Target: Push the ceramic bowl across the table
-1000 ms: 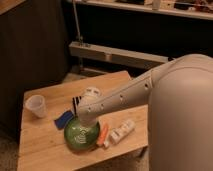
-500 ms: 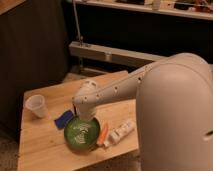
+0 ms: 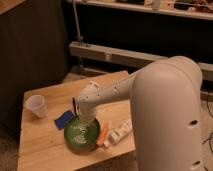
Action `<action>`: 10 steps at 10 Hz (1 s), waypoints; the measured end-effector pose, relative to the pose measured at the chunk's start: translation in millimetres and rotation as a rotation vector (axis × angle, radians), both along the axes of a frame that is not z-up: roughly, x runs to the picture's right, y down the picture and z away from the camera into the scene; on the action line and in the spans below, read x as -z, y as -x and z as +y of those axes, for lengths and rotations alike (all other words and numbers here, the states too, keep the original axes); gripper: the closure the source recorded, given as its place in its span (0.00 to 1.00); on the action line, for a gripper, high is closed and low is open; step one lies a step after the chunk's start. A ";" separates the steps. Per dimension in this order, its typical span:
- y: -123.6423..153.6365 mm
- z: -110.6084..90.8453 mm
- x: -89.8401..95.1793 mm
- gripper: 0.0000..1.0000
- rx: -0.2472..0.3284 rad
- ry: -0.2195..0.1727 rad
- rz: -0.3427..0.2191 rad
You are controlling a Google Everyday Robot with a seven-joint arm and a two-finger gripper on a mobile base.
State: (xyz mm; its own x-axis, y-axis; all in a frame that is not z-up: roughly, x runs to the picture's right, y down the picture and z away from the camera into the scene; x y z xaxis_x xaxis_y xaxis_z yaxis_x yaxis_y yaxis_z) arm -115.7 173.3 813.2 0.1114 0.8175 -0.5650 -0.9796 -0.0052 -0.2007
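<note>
The ceramic bowl (image 3: 82,134), glossy green with pale rings inside, sits on the wooden table (image 3: 42,150) near its front middle. My white arm reaches in from the right, and my gripper (image 3: 85,118) hangs straight down at the bowl's far rim, seemingly touching or inside it.
A small translucent plastic cup (image 3: 36,105) stands at the table's left. A blue object (image 3: 63,119) lies just left of the bowl. An orange item (image 3: 102,135) and a white tube (image 3: 119,133) lie right of the bowl. A dark cabinet stands behind left.
My arm has barely moved and the gripper is still at the bowl's far rim. The bowl has hardly shifted.
</note>
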 end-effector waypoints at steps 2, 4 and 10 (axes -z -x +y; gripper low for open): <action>8.5 2.0 -6.2 1.00 0.005 0.010 -0.014; 13.0 2.8 -14.7 1.00 0.007 0.020 -0.024; 20.9 -5.4 -32.4 1.00 0.023 0.027 -0.030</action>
State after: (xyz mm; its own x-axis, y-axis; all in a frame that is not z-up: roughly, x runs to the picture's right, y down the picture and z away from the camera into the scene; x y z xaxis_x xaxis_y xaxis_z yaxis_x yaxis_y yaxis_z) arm -136.6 167.8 845.5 0.1473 0.7989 -0.5831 -0.9731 0.0114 -0.2302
